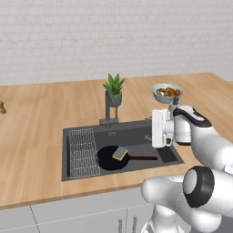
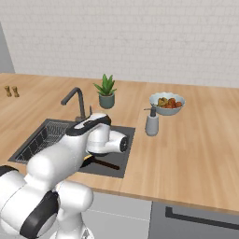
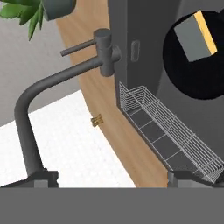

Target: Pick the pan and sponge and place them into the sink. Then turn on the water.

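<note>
The black pan (image 1: 107, 160) lies flat in the dark sink (image 1: 136, 133), its handle pointing right. On the pan rests the yellow and grey sponge (image 1: 120, 154), which in the hand view shows as the sponge (image 3: 197, 37) on the pan (image 3: 197, 74). My gripper (image 1: 154, 129) hangs over the right part of the basin, above the pan's handle and apart from it. It faces the dark faucet (image 3: 65, 76), whose lever sticks out sideways. The gripper (image 3: 111, 177) is open with nothing between its fingertips (image 3: 43, 177). No water is in view at the spout.
A wire rack (image 1: 83, 152) fills the sink's left part. Behind the faucet (image 1: 109, 107) stands a potted plant (image 1: 114, 88). A bowl of food (image 1: 166, 92) and a soap dispenser (image 2: 151, 122) sit on the wooden counter to the right. Small shakers (image 2: 11, 91) stand far left.
</note>
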Robot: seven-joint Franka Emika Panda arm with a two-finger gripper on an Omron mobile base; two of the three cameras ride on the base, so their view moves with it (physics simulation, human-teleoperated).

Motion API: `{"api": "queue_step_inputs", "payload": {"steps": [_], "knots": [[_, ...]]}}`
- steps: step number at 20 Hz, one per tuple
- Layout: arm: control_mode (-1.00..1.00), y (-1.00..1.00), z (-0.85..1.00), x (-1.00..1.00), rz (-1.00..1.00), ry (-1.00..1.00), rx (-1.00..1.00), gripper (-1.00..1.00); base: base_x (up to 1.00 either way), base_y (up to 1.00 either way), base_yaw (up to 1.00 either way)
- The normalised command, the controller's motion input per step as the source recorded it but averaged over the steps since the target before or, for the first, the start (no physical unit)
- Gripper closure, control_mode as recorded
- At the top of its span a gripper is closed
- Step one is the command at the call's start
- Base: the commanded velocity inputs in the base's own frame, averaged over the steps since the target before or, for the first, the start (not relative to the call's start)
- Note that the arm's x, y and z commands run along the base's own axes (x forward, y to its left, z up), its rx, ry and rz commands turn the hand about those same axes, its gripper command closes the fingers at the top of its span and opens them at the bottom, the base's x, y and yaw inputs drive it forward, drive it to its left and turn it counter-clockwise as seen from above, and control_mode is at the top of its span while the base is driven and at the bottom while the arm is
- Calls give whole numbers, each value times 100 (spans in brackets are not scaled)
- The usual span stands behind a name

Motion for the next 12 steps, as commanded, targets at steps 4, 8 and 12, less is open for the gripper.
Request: {"api": "queue_step_inputs", "payload": {"steps": [4, 8, 12], "knots": [[-100, -16, 32, 0, -16, 40, 26, -100, 0, 0, 0], [-100, 0, 26, 3, -16, 38, 23, -100, 0, 0, 0], [-100, 0, 6, 15, -17, 39, 21, -100, 0, 0, 0]]}}
